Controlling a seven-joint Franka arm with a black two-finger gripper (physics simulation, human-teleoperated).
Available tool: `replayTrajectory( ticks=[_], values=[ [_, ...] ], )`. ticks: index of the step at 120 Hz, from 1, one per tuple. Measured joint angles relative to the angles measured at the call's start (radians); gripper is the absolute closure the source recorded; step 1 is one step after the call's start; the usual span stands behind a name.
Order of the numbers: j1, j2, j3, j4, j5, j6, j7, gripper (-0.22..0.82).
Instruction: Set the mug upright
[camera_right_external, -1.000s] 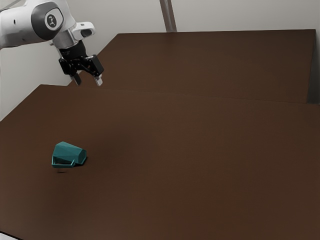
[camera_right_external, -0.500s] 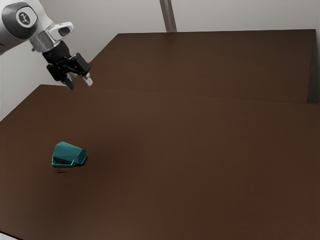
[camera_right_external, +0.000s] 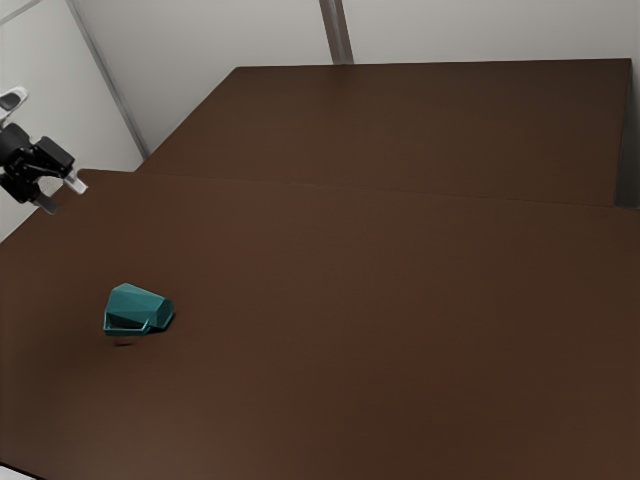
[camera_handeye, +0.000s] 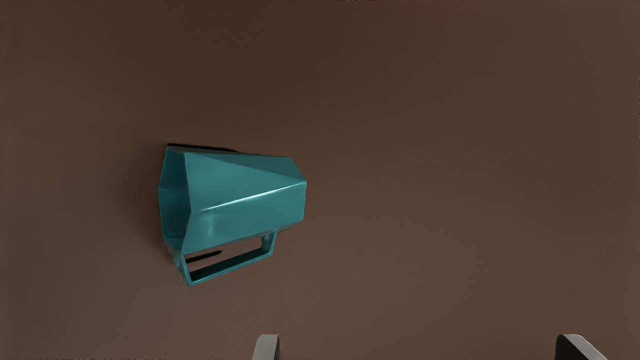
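My gripper (camera_right_external: 62, 196) hangs at the exterior view's left edge, raised above the table and well apart from the mug. The teal faceted mug (camera_right_external: 138, 308) lies on its side on the table. In the wrist view the mug (camera_handeye: 240, 195) shows its open mouth at one end, its narrower base at the other, and its squared handle along one side. The gripper (camera_handeye: 417, 347) is open there, its two fingertips wide apart with bare tabletop between them.
The brown table (camera_right_external: 380, 320) stretches toward the exterior view's right. Behind it stands a pale wall (camera_right_external: 480, 30) with a grey vertical strip (camera_right_external: 337, 30). A dark panel (camera_right_external: 627, 150) borders the table's far right end.
My arm has swung toward the exterior view's left and somewhat lower, with much of it now outside that view. The mug has stayed where it was.
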Motion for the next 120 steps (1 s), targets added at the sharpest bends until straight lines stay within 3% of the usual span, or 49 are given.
replayTrajectory(
  ticks=[14, 55, 88, 120],
  values=[
    [0.142, 0.065, -0.063, 0.018, -0.055, -0.010, 0.068, 0.00],
    [0.270, 0.242, -0.073, -0.034, -0.239, -0.021, 0.269, 0.00],
    [0.289, 0.277, -0.081, -0.156, -0.285, 0.009, 0.386, 0.00],
    [0.289, 0.321, -0.137, -0.204, -0.354, 0.069, 0.458, 0.00]
  ],
)
